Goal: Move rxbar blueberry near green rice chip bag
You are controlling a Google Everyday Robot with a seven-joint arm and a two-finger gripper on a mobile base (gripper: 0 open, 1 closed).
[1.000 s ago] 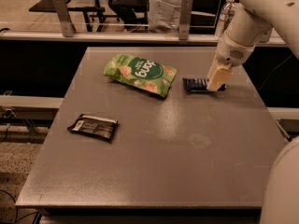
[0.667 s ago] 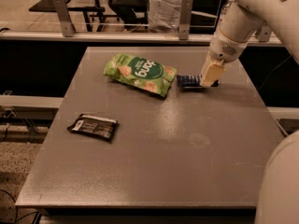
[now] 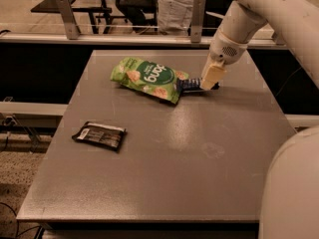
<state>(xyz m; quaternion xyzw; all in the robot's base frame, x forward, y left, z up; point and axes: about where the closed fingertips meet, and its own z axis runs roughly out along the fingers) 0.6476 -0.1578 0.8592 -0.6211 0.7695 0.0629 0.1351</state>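
Observation:
The green rice chip bag [image 3: 148, 78] lies at the back middle of the grey table [image 3: 164, 148]. The rxbar blueberry [image 3: 190, 85], a small dark blue wrapper, lies flat right against the bag's right end. My gripper [image 3: 210, 78] is at the bar's right end, its pale fingers [image 3: 211, 75] pointing down onto it and covering that end. The white arm reaches in from the upper right.
A black wrapper with a white label end [image 3: 99, 134] lies at the table's left side. A glass barrier with metal posts [image 3: 67, 14] runs behind the table. Part of my white body [image 3: 291, 188] fills the lower right corner.
My gripper has moved left with the rxbar blueberry, bringing the bar from a small gap away up against the green bag's right end.

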